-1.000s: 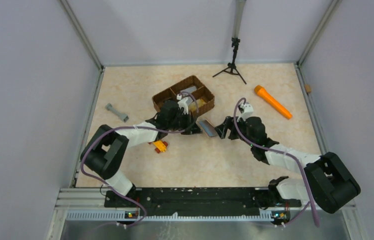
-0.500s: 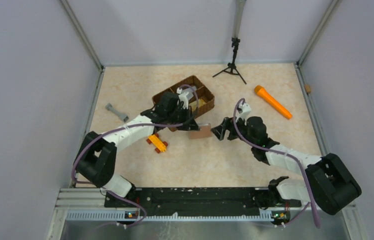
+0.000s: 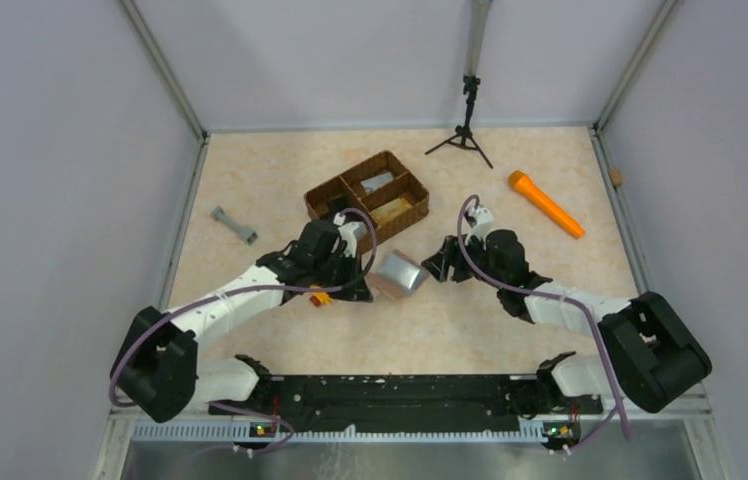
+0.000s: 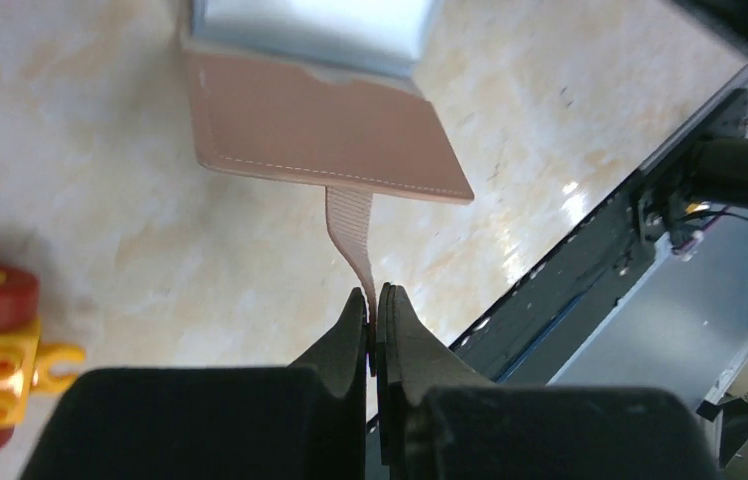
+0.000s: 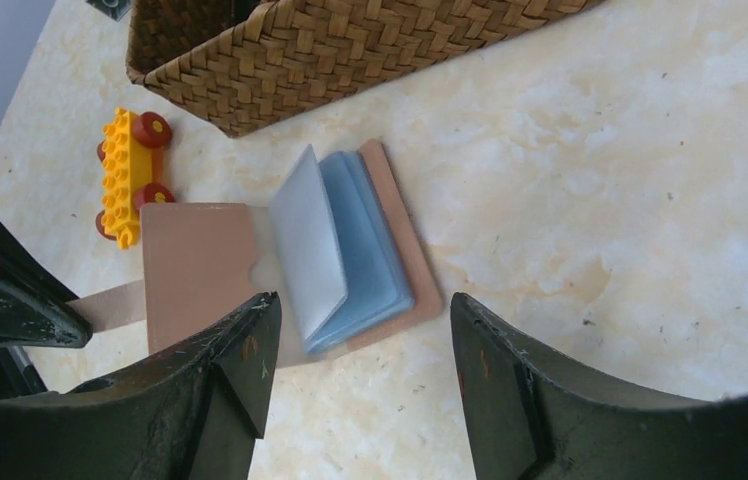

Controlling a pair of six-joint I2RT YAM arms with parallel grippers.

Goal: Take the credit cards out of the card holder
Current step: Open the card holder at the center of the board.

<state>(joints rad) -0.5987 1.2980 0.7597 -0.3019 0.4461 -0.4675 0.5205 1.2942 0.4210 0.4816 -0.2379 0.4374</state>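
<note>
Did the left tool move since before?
Yes. The left tool pulled back from the basket toward the near edge, holding the strap of the card holder.

The card holder (image 3: 397, 274) is laid open on the table (image 3: 430, 330), in front of the basket (image 3: 368, 198) and between the left gripper (image 3: 363, 291) and the right gripper (image 3: 438, 263). A toy car (image 3: 321, 297) is set just left of it. A torch (image 3: 546, 204) is found well to the right, a tripod (image 3: 466, 130) at the far edge, and a small bar (image 3: 233, 225) far to the left.
</note>
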